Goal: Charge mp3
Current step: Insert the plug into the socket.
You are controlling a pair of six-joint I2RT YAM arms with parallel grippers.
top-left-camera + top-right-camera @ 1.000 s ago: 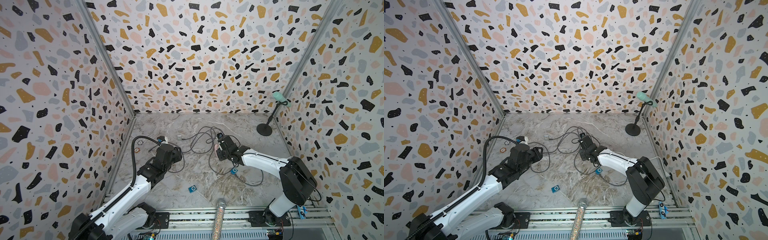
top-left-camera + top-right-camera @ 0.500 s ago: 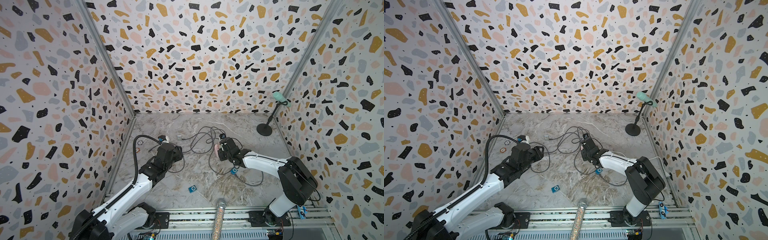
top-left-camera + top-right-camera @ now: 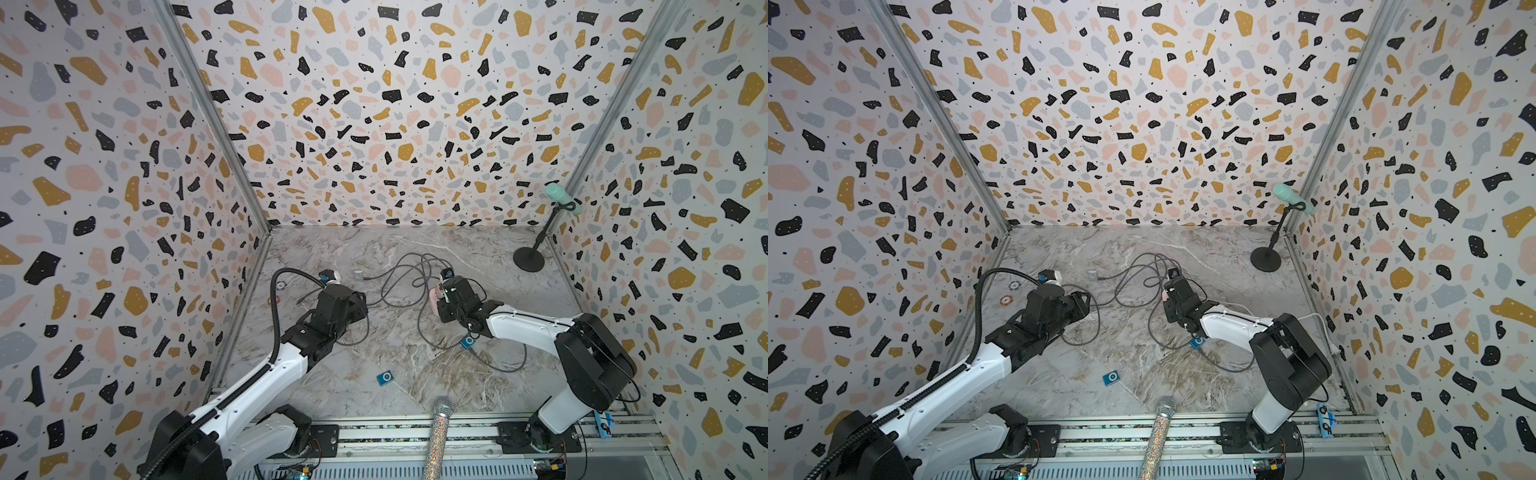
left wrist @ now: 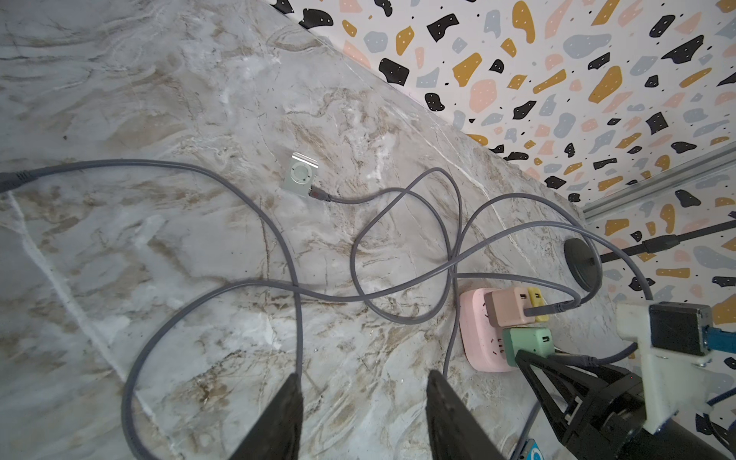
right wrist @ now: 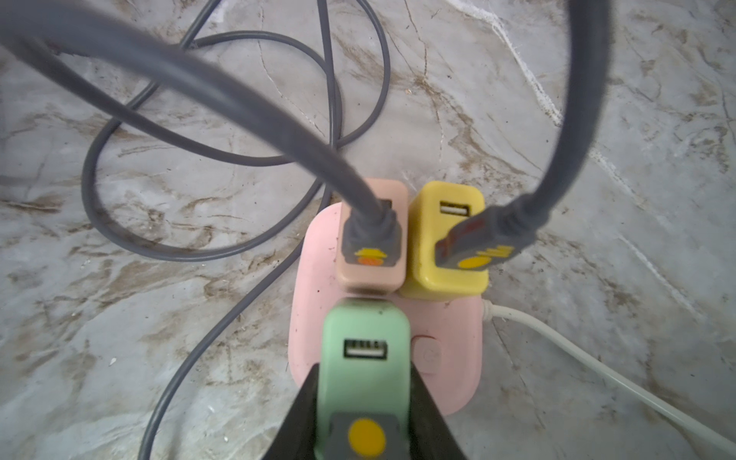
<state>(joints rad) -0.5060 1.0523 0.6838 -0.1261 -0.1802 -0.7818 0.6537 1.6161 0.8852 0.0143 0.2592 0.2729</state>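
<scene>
A silver mp3 (image 4: pixel 300 175) lies on the marble floor with a grey cable (image 4: pixel 358 197) plugged into it. One blue mp3 (image 3: pixel 385 377) lies alone near the front. Another blue mp3 (image 3: pixel 468 341) sits under my right arm with a cable attached. My right gripper (image 5: pixel 366 398) is shut on the green charger (image 5: pixel 366 330), which stands in the pink power strip (image 5: pixel 458 378); a grey plug with a yellow dot (image 5: pixel 366 438) sits on that charger. My left gripper (image 4: pixel 362 398) hangs open over bare floor, a cable loop beside one finger.
Pink (image 5: pixel 372 275) and yellow (image 5: pixel 426 239) chargers also stand in the strip, each with a grey plug at it. Cable loops (image 3: pixel 415 270) sprawl mid-floor. A mic stand (image 3: pixel 528 262) stands back right. A glitter microphone (image 3: pixel 438 436) lies at the front rail.
My right gripper has shifted slightly toward the front, staying at the pink strip. The left arm has barely moved.
</scene>
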